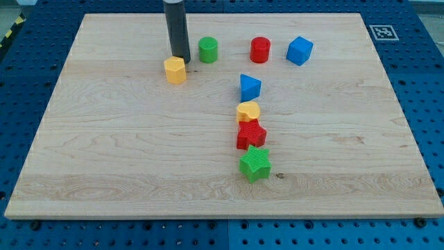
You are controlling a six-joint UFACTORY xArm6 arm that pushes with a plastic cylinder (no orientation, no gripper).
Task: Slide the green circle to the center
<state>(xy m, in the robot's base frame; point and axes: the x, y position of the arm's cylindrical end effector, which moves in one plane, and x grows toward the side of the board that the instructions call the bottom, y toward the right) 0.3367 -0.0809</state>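
Observation:
The green circle (208,49) stands near the view's top, a little left of the middle of the wooden board (104,139). My tip (182,60) touches the board just left of the green circle, with a small gap between them. A yellow hexagon (175,70) sits right below and slightly left of the tip, close to it.
A red circle (260,50) and a blue cube (300,51) stand to the right of the green circle. A blue triangle (250,87), a yellow heart-like block (248,112), a red star (250,135) and a green star (254,163) form a column below.

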